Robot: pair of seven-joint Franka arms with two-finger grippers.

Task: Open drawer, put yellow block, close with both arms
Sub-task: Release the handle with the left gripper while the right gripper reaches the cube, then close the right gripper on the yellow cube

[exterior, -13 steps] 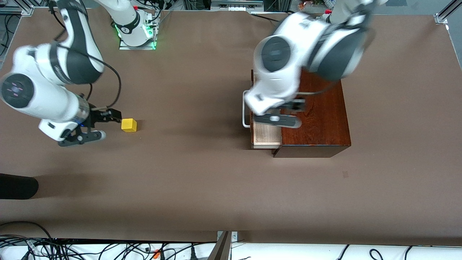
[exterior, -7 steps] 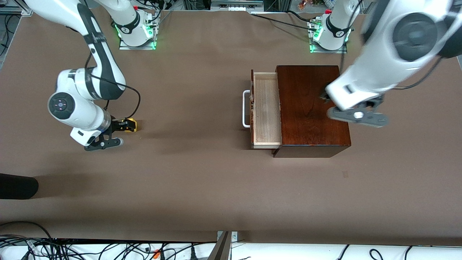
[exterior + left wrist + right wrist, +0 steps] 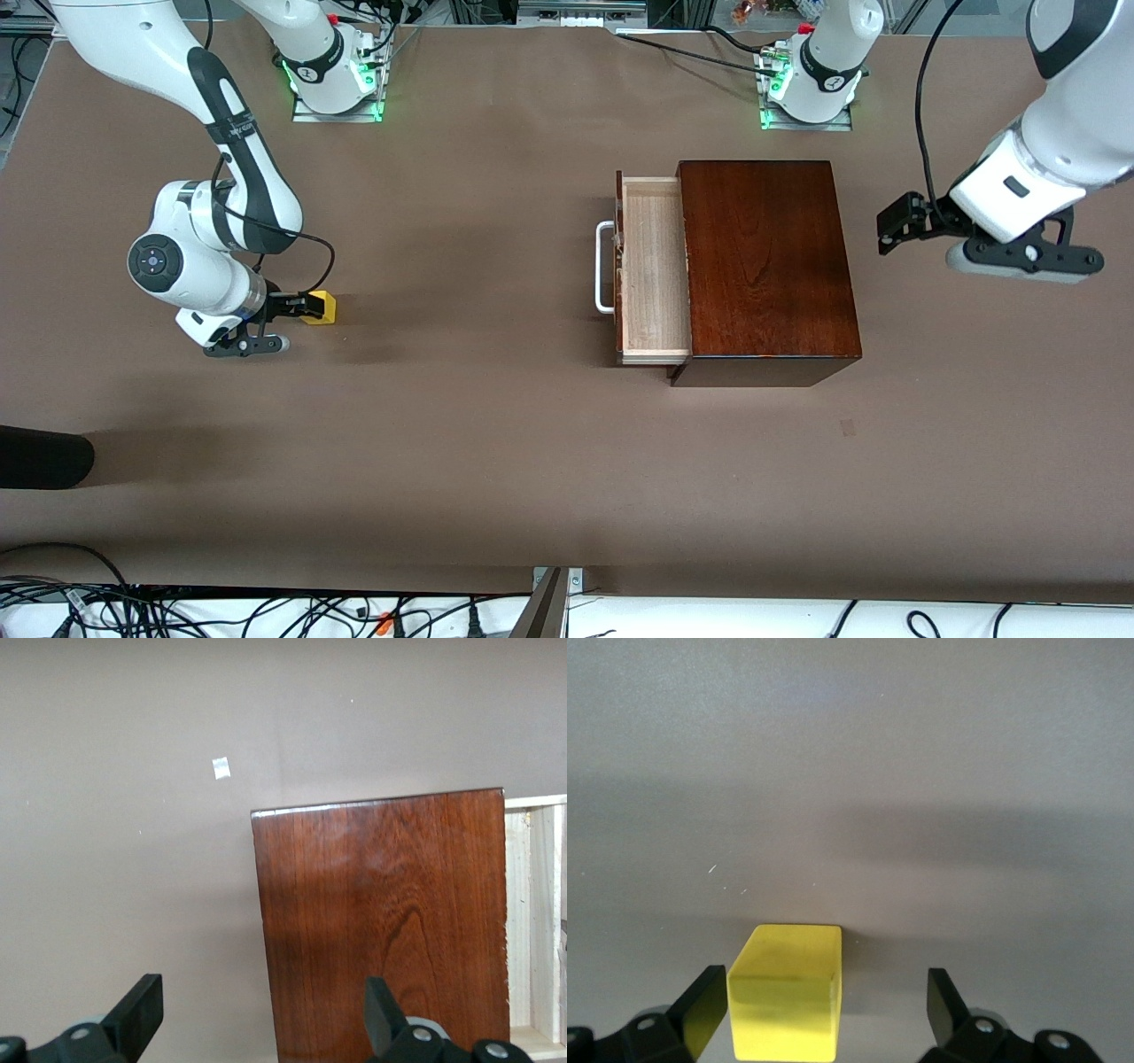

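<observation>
Block between the right gripper's (image 3: 283, 323) spread jaws, drawer (image 3: 654, 270) pulled out.
Front view: yellow block (image 3: 321, 307) sits on the bench (image 3: 496, 425); left gripper (image 3: 974, 239) hangs beside the box (image 3: 766, 266), jaws apart, empty.
Left wrist view: box edge (image 3: 381, 921) lies between the jaws.
Right wrist view: block (image 3: 787, 990) sits nearer one jaw.

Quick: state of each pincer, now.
Left pincer: open, empty, up past the box.
Right pincer: open, around the block, not closed yet.
</observation>
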